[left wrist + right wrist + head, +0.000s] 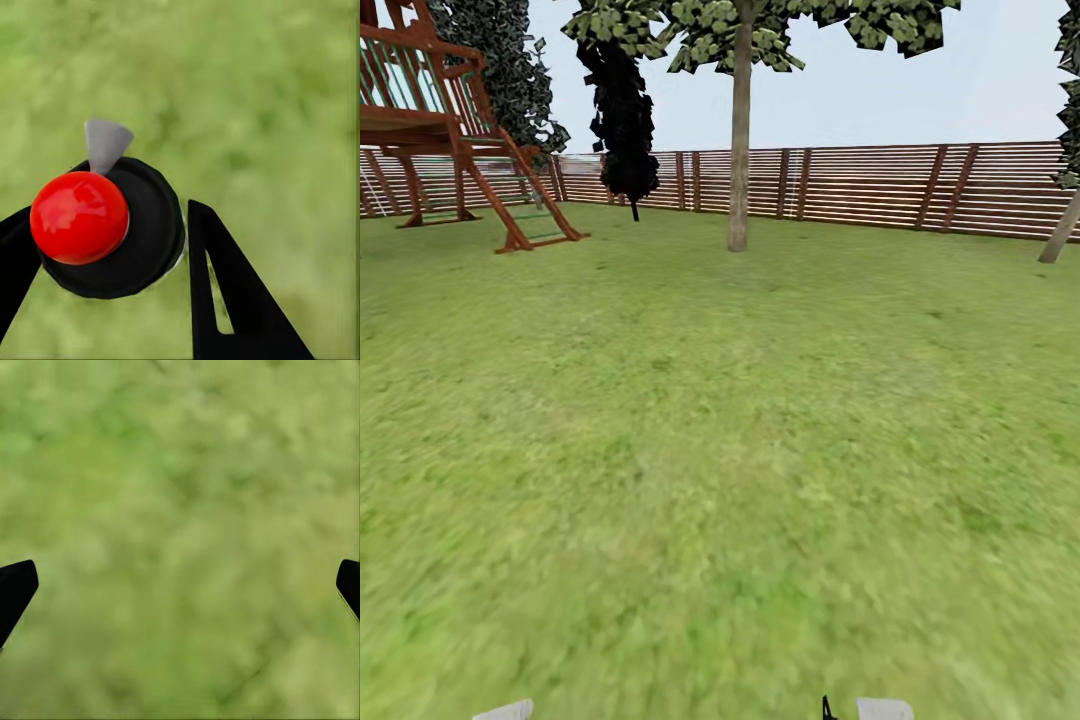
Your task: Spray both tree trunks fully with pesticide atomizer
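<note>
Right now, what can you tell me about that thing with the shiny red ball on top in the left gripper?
The pesticide atomizer is seen from above in the left wrist view: a glossy red round cap sits on a wide black, plastic-looking round body, and a small grey cone-shaped nozzle sticks out from one side. It sits between the black fingers of the left gripper, which press against its body. Blurry green lawn lies far beneath it, so it looks lifted off the ground. Its lower part is hidden.

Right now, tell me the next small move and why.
Probably roll forward across the lawn toward the tree trunk ahead: the left gripper holds the atomizer between its fingers, the right gripper hangs open, and the trunk stands far off by the fence.
</note>
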Controlling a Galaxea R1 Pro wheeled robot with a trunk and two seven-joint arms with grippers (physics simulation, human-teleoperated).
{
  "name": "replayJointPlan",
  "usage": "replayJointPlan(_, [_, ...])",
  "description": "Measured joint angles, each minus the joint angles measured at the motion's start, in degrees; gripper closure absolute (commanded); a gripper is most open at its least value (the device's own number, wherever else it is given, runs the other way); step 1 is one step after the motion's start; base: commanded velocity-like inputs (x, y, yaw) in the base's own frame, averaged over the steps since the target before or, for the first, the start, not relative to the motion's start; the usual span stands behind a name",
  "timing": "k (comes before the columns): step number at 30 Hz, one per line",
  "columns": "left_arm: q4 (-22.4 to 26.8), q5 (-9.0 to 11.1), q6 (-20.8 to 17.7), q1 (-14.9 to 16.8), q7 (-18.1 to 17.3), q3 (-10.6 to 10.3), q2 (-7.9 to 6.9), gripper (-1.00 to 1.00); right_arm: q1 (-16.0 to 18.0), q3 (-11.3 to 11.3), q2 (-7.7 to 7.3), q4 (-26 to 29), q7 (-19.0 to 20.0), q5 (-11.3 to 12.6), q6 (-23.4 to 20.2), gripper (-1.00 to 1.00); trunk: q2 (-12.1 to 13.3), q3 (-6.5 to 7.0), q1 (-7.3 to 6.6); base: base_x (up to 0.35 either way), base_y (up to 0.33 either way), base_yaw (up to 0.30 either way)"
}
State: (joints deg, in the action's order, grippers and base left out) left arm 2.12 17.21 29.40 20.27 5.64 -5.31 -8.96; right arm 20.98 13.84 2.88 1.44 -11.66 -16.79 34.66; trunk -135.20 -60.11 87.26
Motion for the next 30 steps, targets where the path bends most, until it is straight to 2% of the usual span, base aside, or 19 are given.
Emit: replayJointPlan(30, [0.0,0.1,0.0,0.0,0.0,0.0,-0.08,1.0,-0.1,0.0,0.0,0.0,0.0,0.0,0.1,-1.0,0.0,0.0,0.0,0.34,0.0,0.0])
